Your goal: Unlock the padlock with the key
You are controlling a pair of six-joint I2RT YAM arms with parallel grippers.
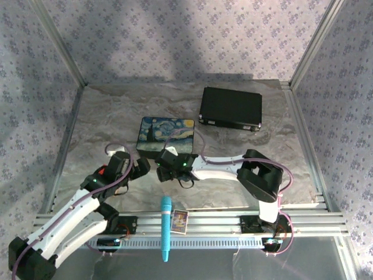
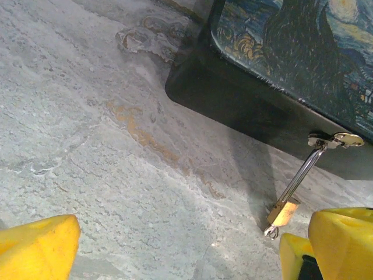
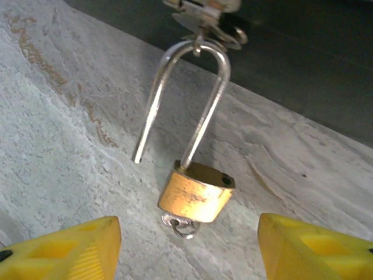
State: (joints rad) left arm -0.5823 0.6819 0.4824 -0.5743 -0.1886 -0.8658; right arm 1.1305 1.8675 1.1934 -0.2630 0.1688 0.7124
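Hanging from the hasp (image 2: 337, 140) on the near side of the box (image 1: 166, 134), the padlock (image 3: 196, 195) has its brass body down at the surface of the desk (image 2: 87, 146), left of the middle and closer to the near edge than the far one. Its shackle is open: one leg sits in the body, the other ends free in the air beside it. The key (image 3: 178, 226) shows as a small silver loop poking out from under the body, touching it.

The left fingers (image 1: 141, 170) are spread wide with nothing between them, low over the desk near the padlock. In the left wrist view the brass body lies close to the right-hand finger but apart from it. The right fingers (image 1: 161, 170) are also spread wide and empty, one on each side of the padlock, touching neither body nor shackle.

A black case (image 1: 231, 108) lies toward the far right corner. A teal tool (image 1: 166, 227) and a card (image 1: 179, 221) lie at the near edge.
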